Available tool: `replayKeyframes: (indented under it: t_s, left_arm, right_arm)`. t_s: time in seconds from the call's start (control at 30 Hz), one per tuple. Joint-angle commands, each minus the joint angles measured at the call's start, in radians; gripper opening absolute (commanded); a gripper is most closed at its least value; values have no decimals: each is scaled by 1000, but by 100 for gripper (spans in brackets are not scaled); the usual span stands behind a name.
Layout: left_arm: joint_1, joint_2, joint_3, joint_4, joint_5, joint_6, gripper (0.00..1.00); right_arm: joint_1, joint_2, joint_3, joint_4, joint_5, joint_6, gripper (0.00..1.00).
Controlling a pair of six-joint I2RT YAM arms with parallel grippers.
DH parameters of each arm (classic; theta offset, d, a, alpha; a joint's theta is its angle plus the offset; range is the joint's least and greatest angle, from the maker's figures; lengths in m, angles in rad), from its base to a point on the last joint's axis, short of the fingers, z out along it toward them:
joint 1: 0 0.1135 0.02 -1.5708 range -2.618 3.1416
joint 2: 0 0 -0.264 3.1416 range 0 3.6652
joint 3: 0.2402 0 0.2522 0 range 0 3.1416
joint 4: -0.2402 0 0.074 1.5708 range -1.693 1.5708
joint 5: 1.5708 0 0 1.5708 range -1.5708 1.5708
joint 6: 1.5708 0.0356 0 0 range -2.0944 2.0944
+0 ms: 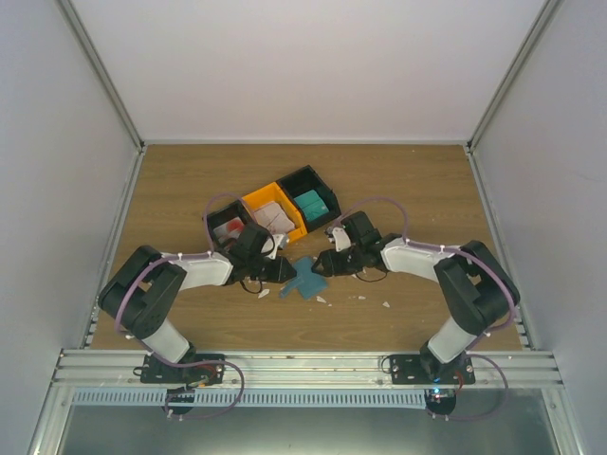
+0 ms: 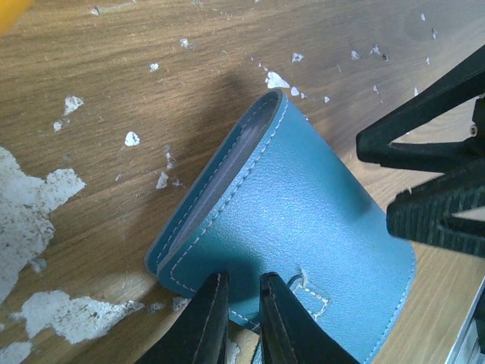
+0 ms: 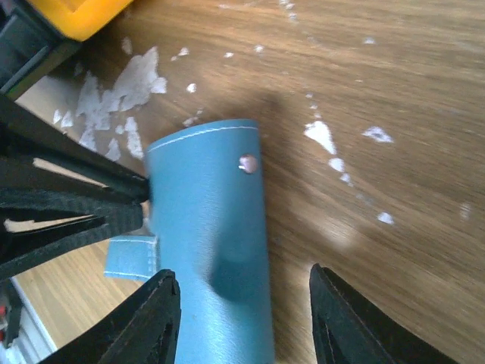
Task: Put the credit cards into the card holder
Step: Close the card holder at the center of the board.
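While our left claw (image 2: 244, 287) sat with its two fingers drawn almost together, we saw them pinched on the near edge of the card holder (image 2: 303, 205), just beside its small stitched tab (image 2: 312, 294). Our right claw (image 3: 242, 274) stood with its fingers apart, straddling one end of the same holder. One finger was at the blue-teal edge and the other stood off it over bare wood.

The holder lay folded on the wooden table (image 1: 190, 190), with a round snap stud (image 3: 247, 163) showing on its upper face. White scraps (image 2: 45, 189) were scattered across the boards around it.

From above, we found the holder between the two claws, the left one at nine o'clock of it and the right one at about two o'clock. Three bins ran in a slanted row beyond. At ten o'clock, the near black bin (image 1: 216, 220) held the red and white credit cards (image 1: 232, 230). The orange bin (image 1: 258, 201) at eleven o'clock held pale pieces that we could not make out. At twelve o'clock, the far black bin (image 1: 302, 177) held a teal stack (image 1: 311, 202).
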Motion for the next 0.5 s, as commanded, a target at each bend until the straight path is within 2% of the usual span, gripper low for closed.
replayKeyframes:
  t_s: [0.0, 0.17, 0.47]
  left_arm:
    - [-2, 48, -34, -22, -57, 27, 16]
    - [-1, 63, -45, -22, -74, 20, 14]
    - [-1, 60, -78, -3, -77, 10, 13]
  right_arm:
    - [-7, 44, -2, 96, -130, -33, 49]
    - [-6, 90, -61, 285, -259, 14, 46]
    - [-8, 162, -106, 456, -396, 86, 34]
